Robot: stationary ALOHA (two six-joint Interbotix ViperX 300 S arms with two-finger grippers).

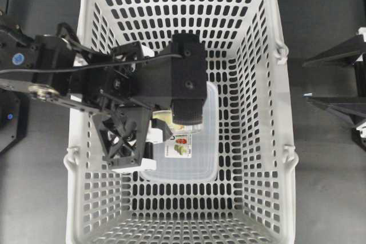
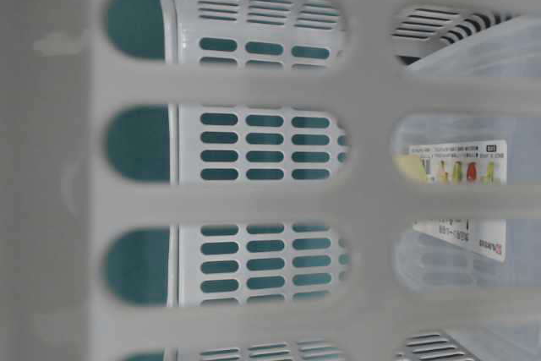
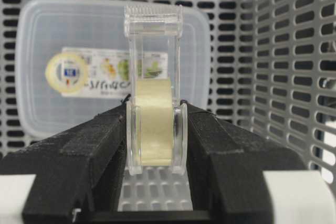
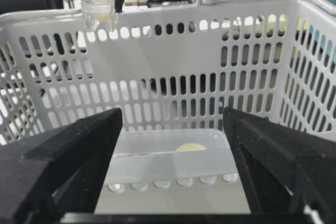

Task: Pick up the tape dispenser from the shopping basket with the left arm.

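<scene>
Label first: the white strip label (image 3: pixel 100 72) has a yellow circle with a blue mark and little green pictures. The print is too blurry to read, maybe Japanese. It's on a translucent rounded-rectangular plastic box (image 1: pixel 191 167) lying on the floor of the light-grey slotted shopping basket (image 1: pixel 274 112). The clear plastic tape dispenser (image 3: pixel 154 35), pale roll inside, is pinched in the left gripper (image 3: pixel 156 124), up above the box. The right gripper (image 4: pixel 173 129) gapes wide, holding nothing.
</scene>
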